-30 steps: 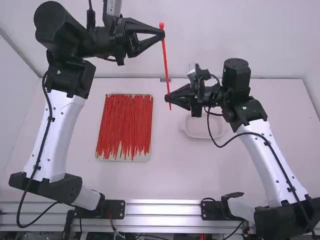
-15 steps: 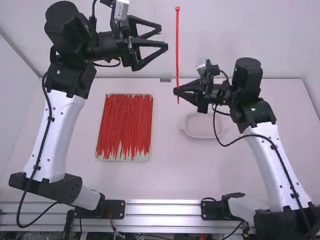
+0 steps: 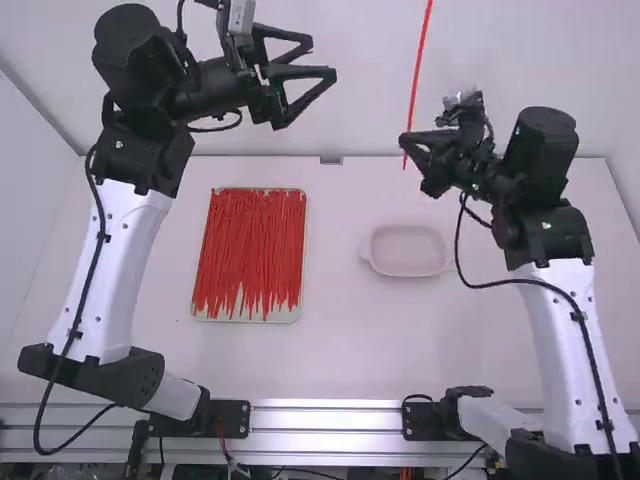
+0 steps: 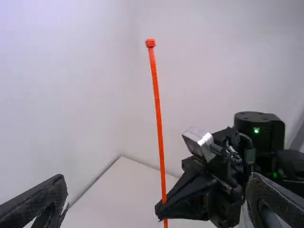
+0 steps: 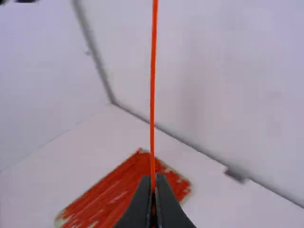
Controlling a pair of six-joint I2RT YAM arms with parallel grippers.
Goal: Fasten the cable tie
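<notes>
- I see the held cable tie (image 3: pixel 420 60) as plain orange-red.
- The heap of ties (image 3: pixel 250 250) is the same red, streaked lengthwise, on a pale tan tray (image 3: pixel 247 318).
- Dish (image 3: pixel 405 250) and bench (image 3: pixel 340 320): white.
- Left gripper (image 3: pixel 325 57) and right gripper (image 3: pixel 405 150): black.
- A green light (image 4: pixel 256 130) glows on my right arm (image 4: pixel 266 140).

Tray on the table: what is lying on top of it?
A dense layer of red cable ties lies on the tray, reaching almost to its edges. Only the pale rim shows, and the tray's floor in gaps between the ties' ends at the front.
</notes>
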